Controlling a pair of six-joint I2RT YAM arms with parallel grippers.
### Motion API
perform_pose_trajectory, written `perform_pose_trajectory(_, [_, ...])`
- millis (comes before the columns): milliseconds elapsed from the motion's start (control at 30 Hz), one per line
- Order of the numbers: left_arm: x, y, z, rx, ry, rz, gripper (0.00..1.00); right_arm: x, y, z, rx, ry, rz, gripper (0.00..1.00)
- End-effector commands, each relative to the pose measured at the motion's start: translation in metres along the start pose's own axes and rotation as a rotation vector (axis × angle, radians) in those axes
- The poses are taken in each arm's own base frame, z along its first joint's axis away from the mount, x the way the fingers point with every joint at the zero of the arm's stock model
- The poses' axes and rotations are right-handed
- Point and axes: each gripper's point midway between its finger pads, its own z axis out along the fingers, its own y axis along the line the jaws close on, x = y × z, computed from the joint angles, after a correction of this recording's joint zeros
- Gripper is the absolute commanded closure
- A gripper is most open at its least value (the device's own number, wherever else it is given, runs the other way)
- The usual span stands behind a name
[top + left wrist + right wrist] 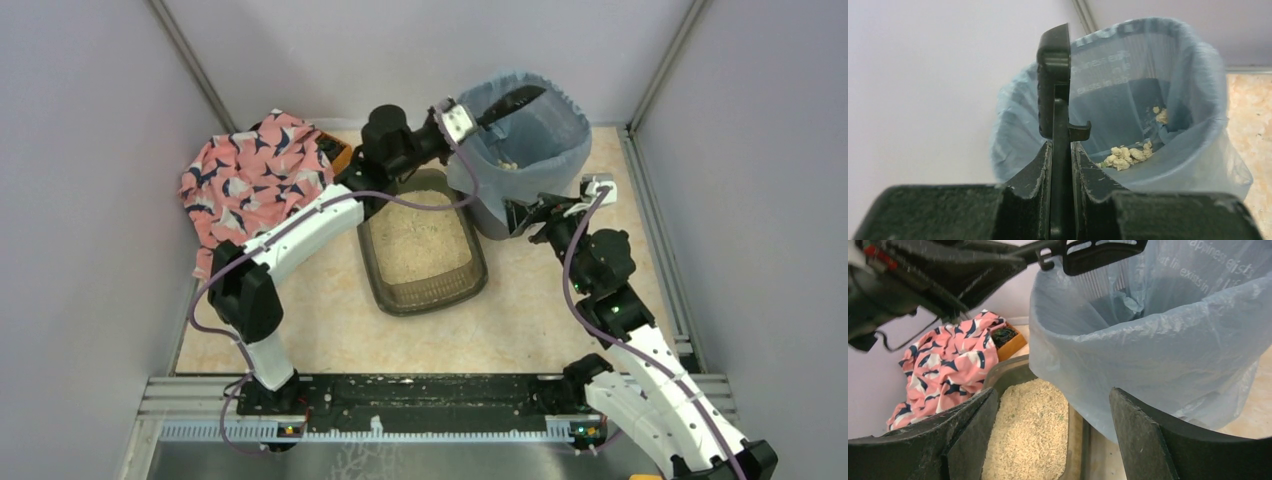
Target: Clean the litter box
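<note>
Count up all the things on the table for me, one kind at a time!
litter box: 1
bin: 1
scoop: 1
cloth: 1
orange box: 1
total: 5

Litter box [432, 301] left of bin [566, 152]

Looking down from above and behind onto the whole surface [540, 320]; from left wrist, close, into the bin [1158, 100]; from right wrist, low, beside that same bin.
</note>
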Motion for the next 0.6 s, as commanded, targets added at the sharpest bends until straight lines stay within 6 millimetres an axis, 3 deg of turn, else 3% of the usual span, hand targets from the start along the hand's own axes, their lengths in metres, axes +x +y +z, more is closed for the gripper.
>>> perform_pose_trajectory(0, [-0.018,-0.019,0.0,-0.051,-0.003,0.268,1.0,-0.023,-0.008,-0.003,0.038,-0.104,0.03,0.17])
perform_pose_trajectory(133, [-0.018,-0.018,-0.005,-0.112,-0.012,0.271,1.0,-0.019,-0.01,-0.001,0.039,-0.099,0.047,0.17])
perform_pose_trajectory(233, [-0.032,-0.01,-0.013,-0.167,-0.072,0.206,1.0,-0.013,-0.01,0.002,0.034,-0.083,0.052,0.18])
perform_pose_trajectory(400, [-0.069,0.017,-0.028,-0.213,-0.197,-0.006,1.0,-0.006,-0.009,0.005,0.021,-0.063,0.055,0.18])
perform_pose_trajectory(567, [-0.111,0.048,-0.067,-0.333,-0.356,-0.122,1.0,0.005,-0.012,0.008,0.029,-0.035,0.05,0.18])
